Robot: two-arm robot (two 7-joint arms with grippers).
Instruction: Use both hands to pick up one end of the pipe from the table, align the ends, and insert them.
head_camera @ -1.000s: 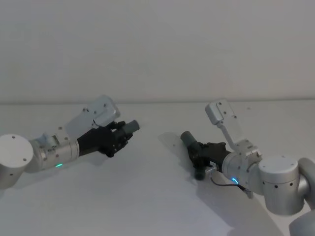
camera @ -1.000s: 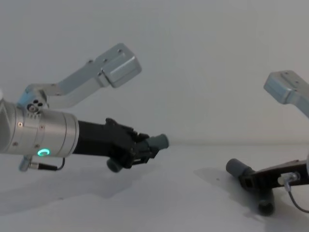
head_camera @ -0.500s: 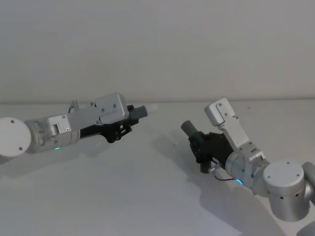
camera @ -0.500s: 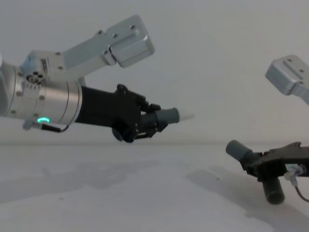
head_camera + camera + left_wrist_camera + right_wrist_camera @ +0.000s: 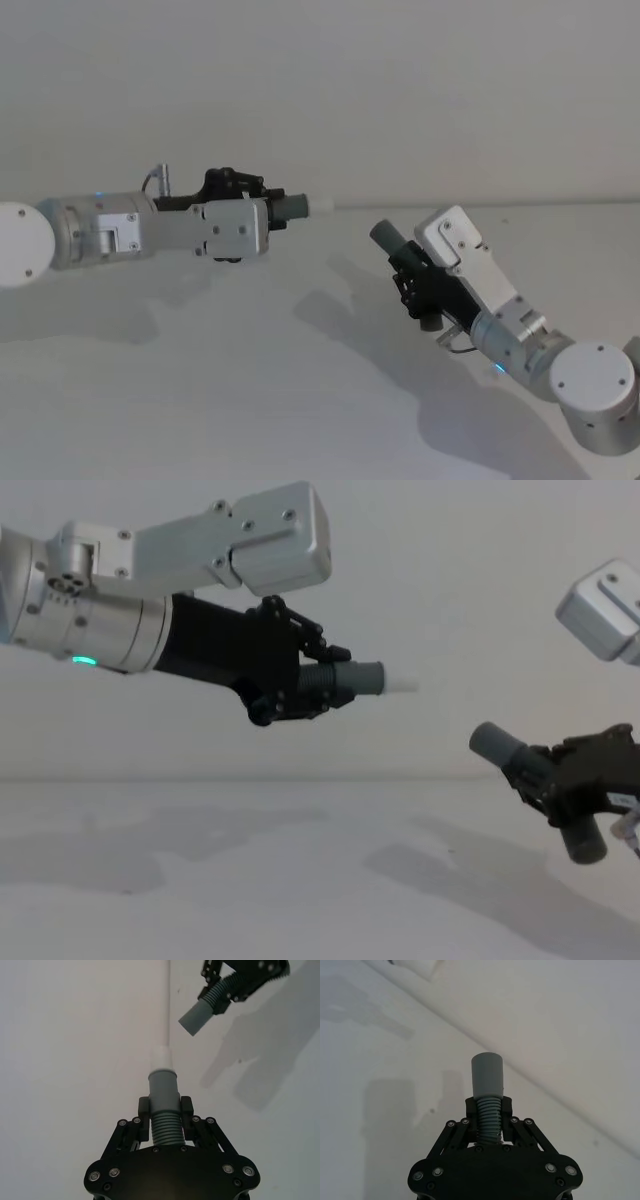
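Note:
My left gripper (image 5: 262, 206) is shut on one ribbed pipe piece (image 5: 345, 680) and holds it level, well above the table (image 5: 250, 380). Its grey cuff (image 5: 163, 1089) ends in a narrower whitish tip (image 5: 161, 1055) that points toward the right arm. My right gripper (image 5: 413, 285) is shut on the other pipe piece (image 5: 540, 780), held tilted above the table with its smooth grey cuff (image 5: 385, 237) aimed up and left. In the right wrist view that cuff (image 5: 487, 1075) sticks out past the fingers (image 5: 507, 1107). A clear gap separates the two ends, and the right cuff (image 5: 196, 1017) sits lower than the whitish tip.
The white table (image 5: 250, 880) runs back to a plain pale wall. Soft shadows of both arms lie on the table under the pipe pieces.
Both arms have risen. The left gripper lifted its piece up and toward the right, turning it level. The right gripper raised its piece off the table and tipped the cuff upward.

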